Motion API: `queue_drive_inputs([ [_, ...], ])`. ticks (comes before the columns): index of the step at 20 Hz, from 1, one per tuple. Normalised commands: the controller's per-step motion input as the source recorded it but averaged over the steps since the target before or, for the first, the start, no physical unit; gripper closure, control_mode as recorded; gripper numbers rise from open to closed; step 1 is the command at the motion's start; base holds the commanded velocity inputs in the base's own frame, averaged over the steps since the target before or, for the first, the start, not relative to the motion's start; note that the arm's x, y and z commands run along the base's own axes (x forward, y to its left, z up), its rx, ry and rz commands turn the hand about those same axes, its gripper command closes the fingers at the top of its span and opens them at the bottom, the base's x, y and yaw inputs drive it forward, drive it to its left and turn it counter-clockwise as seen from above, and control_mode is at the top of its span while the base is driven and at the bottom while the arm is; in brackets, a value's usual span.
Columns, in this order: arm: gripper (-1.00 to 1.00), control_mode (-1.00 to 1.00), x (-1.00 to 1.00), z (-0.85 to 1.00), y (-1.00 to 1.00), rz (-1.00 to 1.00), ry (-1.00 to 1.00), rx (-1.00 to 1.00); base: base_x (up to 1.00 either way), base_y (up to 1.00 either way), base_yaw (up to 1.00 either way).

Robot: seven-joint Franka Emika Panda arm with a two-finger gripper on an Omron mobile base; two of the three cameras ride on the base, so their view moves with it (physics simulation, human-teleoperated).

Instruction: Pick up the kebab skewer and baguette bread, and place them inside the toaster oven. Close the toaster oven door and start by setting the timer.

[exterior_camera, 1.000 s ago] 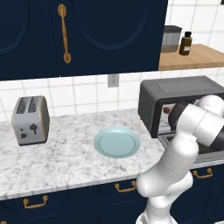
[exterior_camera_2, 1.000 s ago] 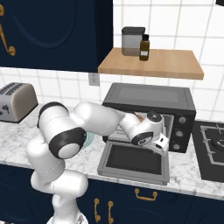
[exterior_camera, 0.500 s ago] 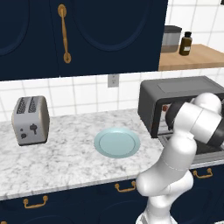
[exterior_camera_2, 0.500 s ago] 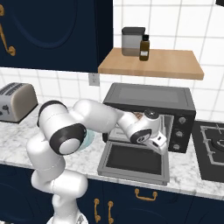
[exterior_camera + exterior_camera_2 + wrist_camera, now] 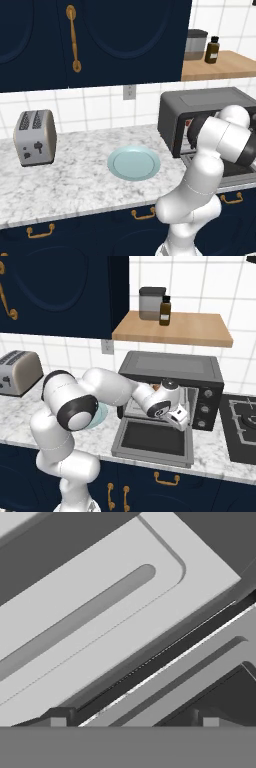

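The toaster oven (image 5: pixel 172 368) stands on the counter, and the toaster oven door (image 5: pixel 155 438) is folded down flat in front of it. My gripper (image 5: pixel 176 418) hovers just above the door at the oven's mouth. In the hand view the gripper (image 5: pixel 131 719) is open: its dark tips stand far apart with nothing between them, over a light grey grooved panel (image 5: pixel 90 612). A small red-brown bit (image 5: pixel 156 387) peeks from the cavity behind my wrist. My arm hides the rest of the kebab skewer and baguette bread. From the left, the arm covers the toaster oven (image 5: pixel 200 107) front.
A pale blue plate (image 5: pixel 133 163) lies bare on the marble counter, with a silver two-slot toaster (image 5: pixel 35 137) at the far left. Above the oven, a wooden shelf (image 5: pixel 172 328) holds a canister and a brown bottle. A stove top (image 5: pixel 242 423) lies to the right.
The hand has shifted only slightly in front of the oven's mouth. The door, plate and toaster have not moved.
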Motion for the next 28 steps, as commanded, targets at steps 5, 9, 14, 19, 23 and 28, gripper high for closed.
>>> queue_drive_inputs([
  [5,-1.0,-1.0,0.53,0.01,0.18,-0.09,-0.01,0.0,0.0,0.0,0.0],
  [9,-1.0,-1.0,0.46,0.0,0.24,-0.12,-0.04,0.0,0.0,0.0,0.0],
  [14,-1.0,-1.0,0.55,0.0,0.33,-0.15,-0.07,0.0,0.0,0.0,0.0],
  [19,-1.0,-1.0,0.52,0.0,0.33,-0.19,-0.07,0.0,0.0,0.0,0.0],
  [23,-1.0,-1.0,-0.58,0.14,-0.14,-0.01,-0.1,0.0,0.0,0.0,0.0],
  [28,-1.0,-1.0,-0.9,0.36,-0.06,0.03,-0.07,0.0,0.0,0.0,0.0],
])
